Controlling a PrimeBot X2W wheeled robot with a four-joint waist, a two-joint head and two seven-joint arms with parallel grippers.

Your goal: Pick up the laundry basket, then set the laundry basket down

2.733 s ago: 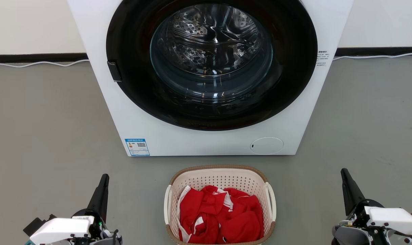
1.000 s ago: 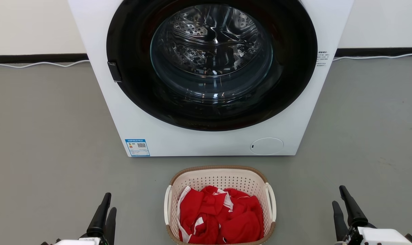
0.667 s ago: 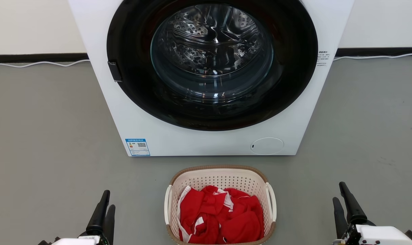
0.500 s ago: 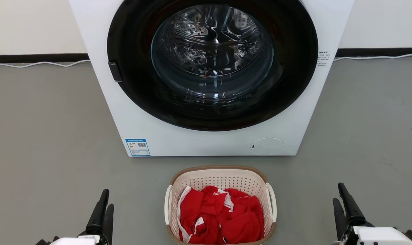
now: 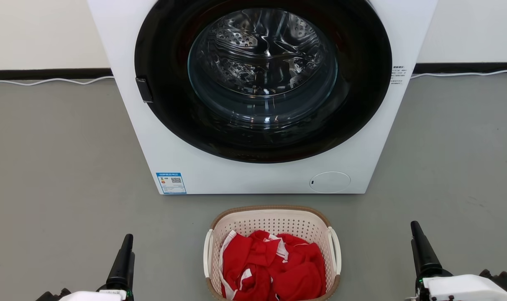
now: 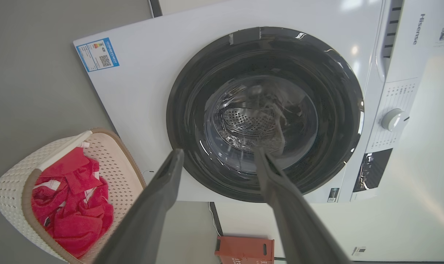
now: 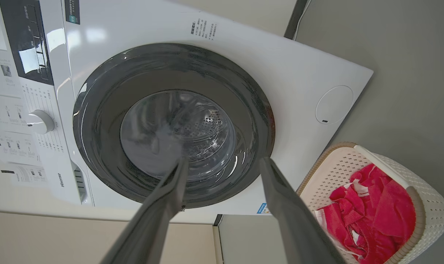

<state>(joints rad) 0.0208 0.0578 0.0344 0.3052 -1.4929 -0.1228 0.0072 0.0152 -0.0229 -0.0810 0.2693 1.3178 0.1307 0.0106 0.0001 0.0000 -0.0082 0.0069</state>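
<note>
Cream laundry basket (image 5: 274, 221) on grey floor (image 5: 61, 167) between left and right jaws, both open, empty

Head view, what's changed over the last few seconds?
The left gripper and the right gripper drew back toward the bottom edge, both open and holding nothing. The whole view shifted slightly, so the camera moved. The laundry basket stays on the floor before the washing machine, untouched.

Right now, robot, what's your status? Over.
Left gripper open, right gripper open, both empty. Laundry basket on floor between them, red clothes inside. Washing machine stands close behind it.
</note>
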